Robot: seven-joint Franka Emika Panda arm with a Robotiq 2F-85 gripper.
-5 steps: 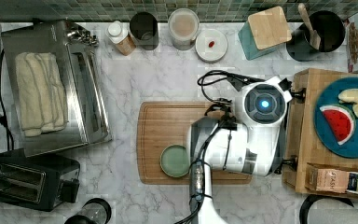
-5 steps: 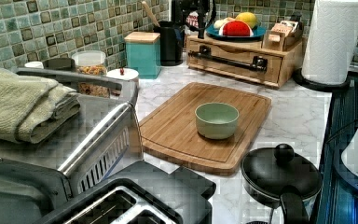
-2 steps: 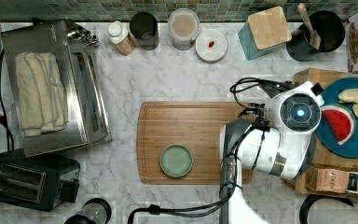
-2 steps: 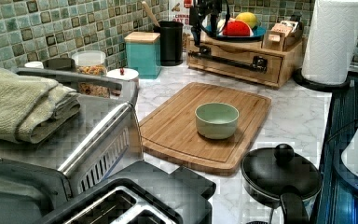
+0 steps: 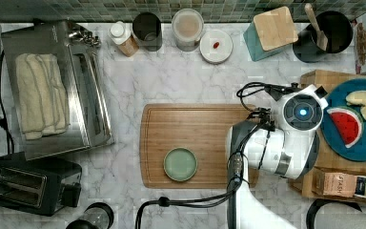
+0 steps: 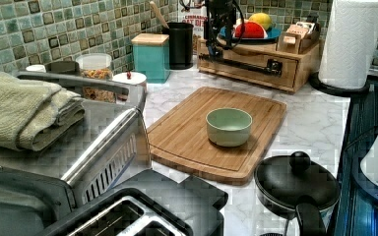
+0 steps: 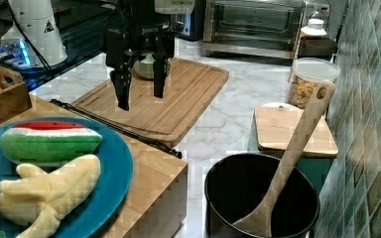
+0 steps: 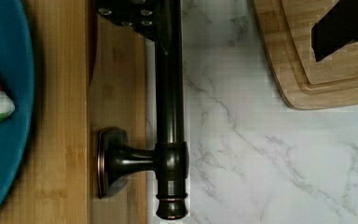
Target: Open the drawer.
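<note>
Pincer (image 7: 139, 96) moved right in the top view, now over handle (image 8: 169, 112) | fingers spread, holding nothing | STASH box (image 5: 345, 183)

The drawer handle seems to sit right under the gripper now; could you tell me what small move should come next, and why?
Probably a short descent. In the right view the gripper hangs open above the drawer, its fingers clear of the black bar handle. The wrist view shows one finger over the bar and the other out over the cutting board, so lowering should bracket the bar before closing.
</note>
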